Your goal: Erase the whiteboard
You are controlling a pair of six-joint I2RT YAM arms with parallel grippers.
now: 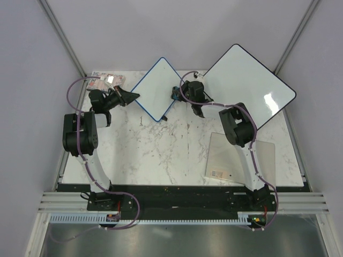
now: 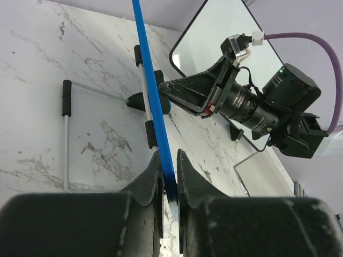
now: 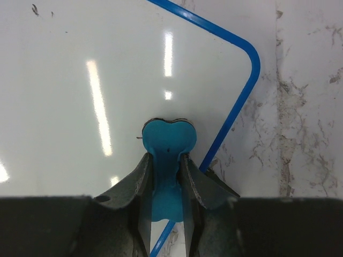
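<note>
1. From above: the whiteboard [image 1: 157, 88] lies at the far middle of the table [image 1: 161, 155], turned like a diamond, just beside the bigger black-framed board [image 1: 249, 85]. The left gripper [image 1: 134, 97] is at its left corner and the right gripper [image 1: 176, 94] is at its right corner. The face looks almost fully white.
2. Left wrist view: the left fingers [image 2: 147, 182] are pressed together on the thin blue frame [image 2: 153, 96], so this arm holds the whiteboard steady.
3. Right wrist view: the right fingers [image 3: 136, 184] pinch a blue eraser [image 3: 169, 138], which rests on the white face near a rounded corner. Only a few small dark specks [image 3: 35, 8] show at the far edge. I judge that the wiping is near its end. The next move calls for 1 pass toward those specks, with the eraser kept flat and the frame kept held.
</note>
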